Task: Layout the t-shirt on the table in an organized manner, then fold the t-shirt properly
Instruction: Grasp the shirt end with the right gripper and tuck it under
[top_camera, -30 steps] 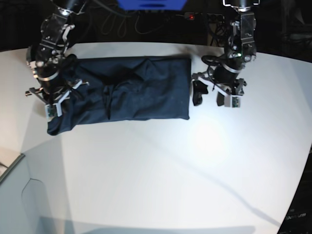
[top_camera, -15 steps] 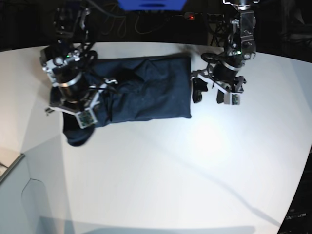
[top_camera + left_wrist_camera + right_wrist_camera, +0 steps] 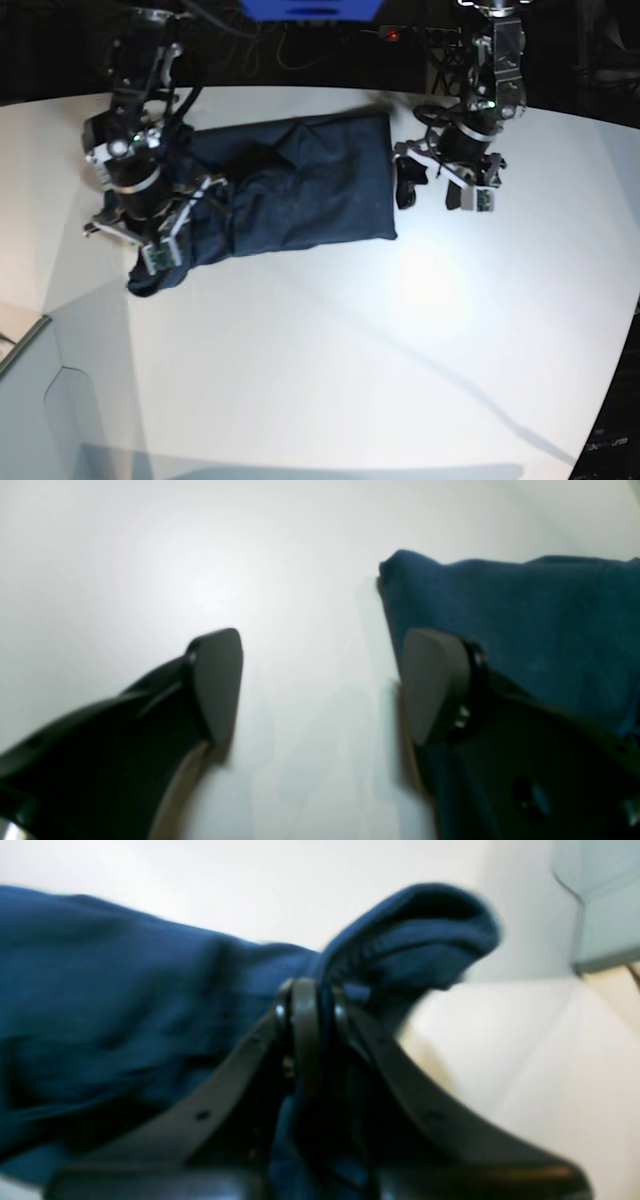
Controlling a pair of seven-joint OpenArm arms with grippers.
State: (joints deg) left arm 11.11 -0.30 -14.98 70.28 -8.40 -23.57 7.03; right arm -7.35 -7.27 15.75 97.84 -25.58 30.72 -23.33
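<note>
The dark navy t-shirt [image 3: 310, 180] lies as a rumpled, folded oblong on the white table [image 3: 350, 380]. In the base view my right gripper [image 3: 150, 250] is at the shirt's left end, shut on a bunched fold of it. The right wrist view shows the closed gripper [image 3: 306, 1005] pinching blue t-shirt fabric [image 3: 125, 1005] that humps up above the table [image 3: 525, 1050]. My left gripper [image 3: 437, 195] stands open just off the shirt's right edge. In the left wrist view this open gripper [image 3: 325, 685] has bare table [image 3: 150, 555] between its fingers, and the t-shirt [image 3: 540, 620] lies beside the right finger.
A pale grey box edge [image 3: 30, 400] sits at the table's front left corner and shows again as a grey edge [image 3: 600, 915] in the right wrist view. Dark cables and a blue object [image 3: 310, 8] lie behind the table's far edge.
My right gripper has carried the shirt's left end to the right and toward the front, bunching it. The left gripper stayed open beside the right edge, shifting only slightly.
</note>
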